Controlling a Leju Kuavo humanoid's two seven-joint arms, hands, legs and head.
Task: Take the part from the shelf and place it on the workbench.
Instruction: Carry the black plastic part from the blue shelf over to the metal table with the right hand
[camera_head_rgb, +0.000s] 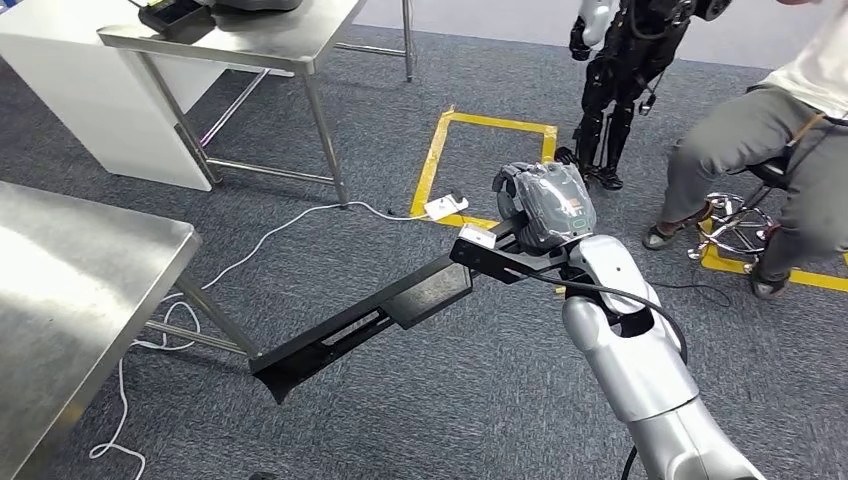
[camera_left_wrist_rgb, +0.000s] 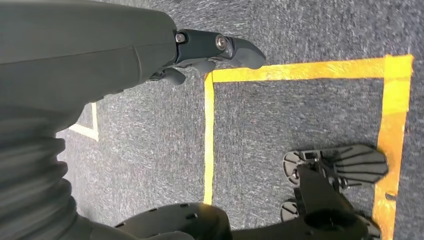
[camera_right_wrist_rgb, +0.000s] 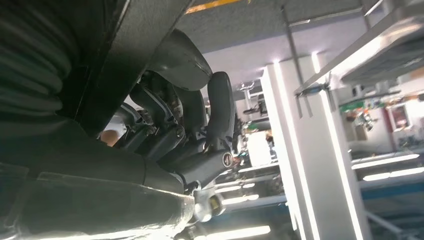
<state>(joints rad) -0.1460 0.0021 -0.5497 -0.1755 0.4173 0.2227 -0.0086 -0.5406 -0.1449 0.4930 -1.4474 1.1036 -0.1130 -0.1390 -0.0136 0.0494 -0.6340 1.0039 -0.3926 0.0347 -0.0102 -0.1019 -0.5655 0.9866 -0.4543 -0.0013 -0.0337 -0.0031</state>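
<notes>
Plainly, the carry was the step in hand: the right hand (camera_head_rgb: 535, 215) was clenched around one end of the long black part (camera_head_rgb: 370, 318), which hung out over the grey carpet (camera_head_rgb: 400, 420) rather than over any surface. In the right wrist view the dark fingers (camera_right_wrist_rgb: 220, 110) curled round the part's flat black edge (camera_right_wrist_rgb: 125, 55), so the grip looked closed, though how deep it sat could not be told. The part's long axis ran from the hand, at the upper right of the head view, down toward the lower left; its free, pointed end lay near the leg of the steel workbench (camera_head_rgb: 70, 300) and looked lower than the held end, so the piece seemed to droop away from the hand. To do this step well, I judged that the arm should swing slowly toward the workbench, lifting the free tip above the tabletop edge before crossing it, since a long piece held at 1 end would lever hard against the fingers. The left hand (camera_left_wrist_rgb: 200, 55) hung over the carpet beside the yellow floor tape (camera_left_wrist_rgb: 300, 70), its fingers curled in and holding nothing. A seated person (camera_head_rgb: 770, 140) and a second steel table (camera_head_rgb: 250, 35) stood well apart from the part's path.
</notes>
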